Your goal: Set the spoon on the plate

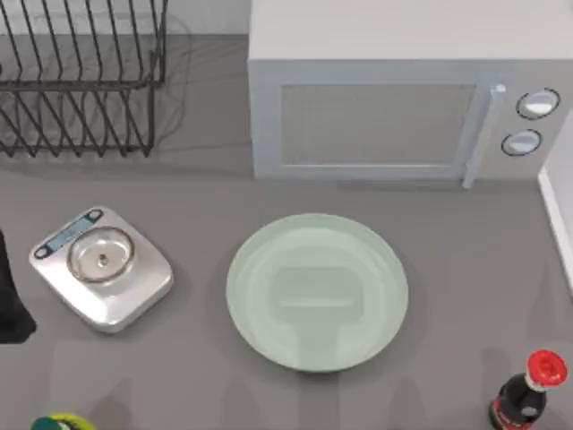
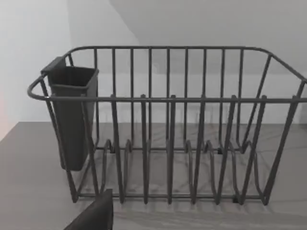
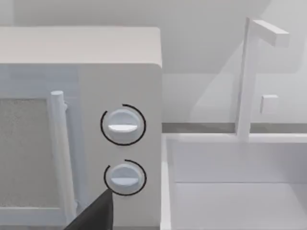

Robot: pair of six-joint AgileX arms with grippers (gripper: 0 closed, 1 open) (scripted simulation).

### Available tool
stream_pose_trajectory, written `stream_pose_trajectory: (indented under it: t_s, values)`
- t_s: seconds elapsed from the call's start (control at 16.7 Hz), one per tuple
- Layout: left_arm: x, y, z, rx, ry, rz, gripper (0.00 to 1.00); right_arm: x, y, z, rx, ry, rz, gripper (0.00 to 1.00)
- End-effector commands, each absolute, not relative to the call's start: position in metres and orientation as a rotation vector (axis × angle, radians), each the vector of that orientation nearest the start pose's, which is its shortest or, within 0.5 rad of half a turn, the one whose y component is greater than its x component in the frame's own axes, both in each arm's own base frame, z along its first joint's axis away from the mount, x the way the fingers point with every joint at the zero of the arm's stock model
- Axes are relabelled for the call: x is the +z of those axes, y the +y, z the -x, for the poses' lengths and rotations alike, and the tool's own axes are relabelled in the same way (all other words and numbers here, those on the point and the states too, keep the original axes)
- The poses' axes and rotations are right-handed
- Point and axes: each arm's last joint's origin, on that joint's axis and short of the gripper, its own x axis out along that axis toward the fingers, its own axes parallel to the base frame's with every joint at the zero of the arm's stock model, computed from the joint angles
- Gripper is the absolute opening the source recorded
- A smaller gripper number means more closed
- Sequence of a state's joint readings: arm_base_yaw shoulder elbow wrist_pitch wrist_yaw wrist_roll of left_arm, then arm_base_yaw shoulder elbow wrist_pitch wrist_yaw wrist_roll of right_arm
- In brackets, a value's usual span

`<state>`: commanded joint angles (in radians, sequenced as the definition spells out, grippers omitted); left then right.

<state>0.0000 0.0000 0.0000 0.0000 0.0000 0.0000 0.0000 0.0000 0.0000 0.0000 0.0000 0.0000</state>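
Plate (image 1: pixel 317 291), big, round, shiny and pale green, sits bare on the grey counter (image 1: pixel 457 260) between a silver scale (image 1: pixel 101 267) and a bottle (image 1: pixel 528 394). Whether either hand is open, I cannot tell.

left arm (image 1: pixel 11 300) seemingly parked at table's left edge.
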Motion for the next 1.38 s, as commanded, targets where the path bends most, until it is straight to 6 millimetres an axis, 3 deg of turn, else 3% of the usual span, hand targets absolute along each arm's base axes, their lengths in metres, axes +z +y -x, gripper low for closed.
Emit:
stream_pose_trajectory:
  t_s: [0.24, 0.6, 0.9, 1.14, 1.38]
  values:
    - [0.165, 0.000, -0.106, 0.010, 0.027, -0.015, 1.00, 0.160, -0.001, -0.106, 0.000, 0.000, 0.000, 1.00]
    - [0.210, 0.010, -0.123, 0.065, 0.329, -0.136, 1.00, 0.160, -0.001, -0.106, 0.000, 0.000, 0.000, 1.00]
    - [0.232, 0.034, -0.180, 0.047, 0.813, -0.222, 1.00, 0.160, -0.001, -0.106, 0.000, 0.000, 0.000, 1.00]
    - [0.224, 0.064, -0.234, -0.029, 1.179, -0.234, 1.00, 0.160, -0.001, -0.106, 0.000, 0.000, 0.000, 1.00]
    - [0.209, 0.095, -0.275, -0.118, 1.416, -0.218, 1.00, 0.160, -0.001, -0.106, 0.000, 0.000, 0.000, 1.00]
